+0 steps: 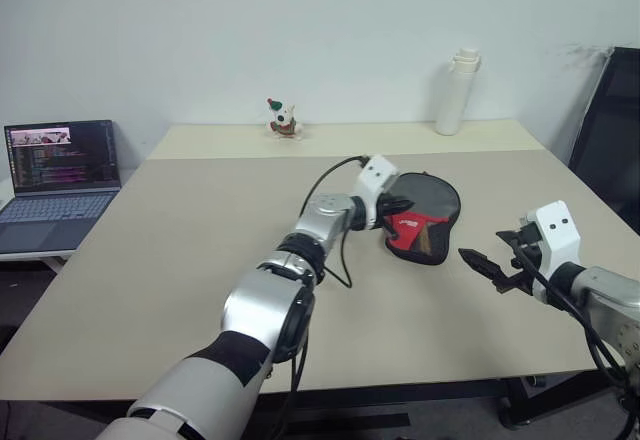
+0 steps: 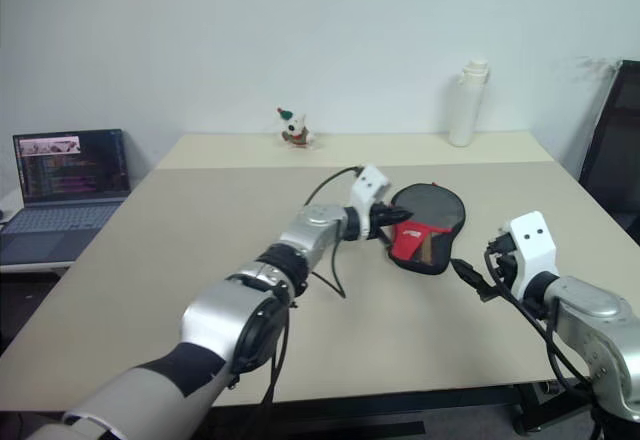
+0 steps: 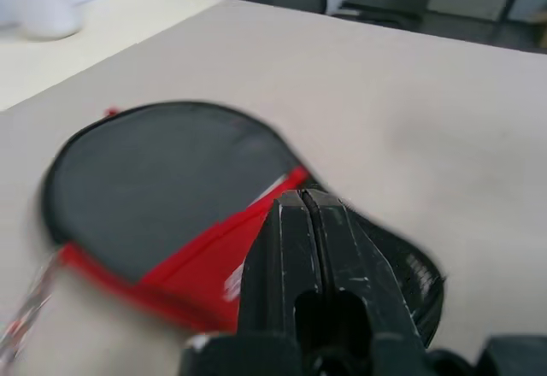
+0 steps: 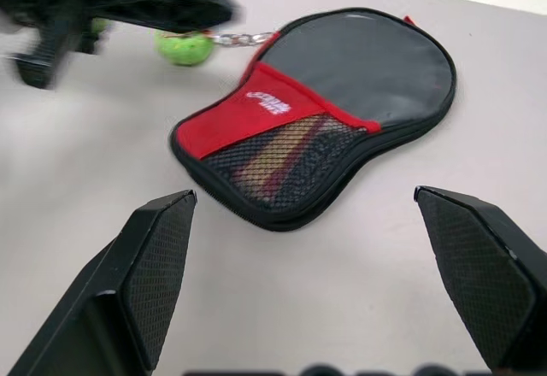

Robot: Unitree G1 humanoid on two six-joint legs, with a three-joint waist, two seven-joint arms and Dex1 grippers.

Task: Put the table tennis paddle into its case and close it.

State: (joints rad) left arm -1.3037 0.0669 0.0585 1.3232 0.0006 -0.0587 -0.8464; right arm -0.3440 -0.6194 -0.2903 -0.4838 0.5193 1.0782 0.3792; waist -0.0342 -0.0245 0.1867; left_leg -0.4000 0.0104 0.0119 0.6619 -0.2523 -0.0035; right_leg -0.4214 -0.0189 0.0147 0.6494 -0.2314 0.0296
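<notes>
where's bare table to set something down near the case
The beige table is bare between the black fabric paddle-shaped case and the laptop, and along the front edge between both arms. It is also free behind the case, up to the white bottle and small figurine. Crowded: right at the case, where the shut left gripper and open right gripper flank it.

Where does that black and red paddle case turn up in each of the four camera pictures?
Left eye view: the case lies right of centre on the table, beside the left gripper.
Right eye view: right of centre.
Left wrist view: spread across the middle.
Right wrist view: upper middle.
Shared landmark: its red panel.
</notes>
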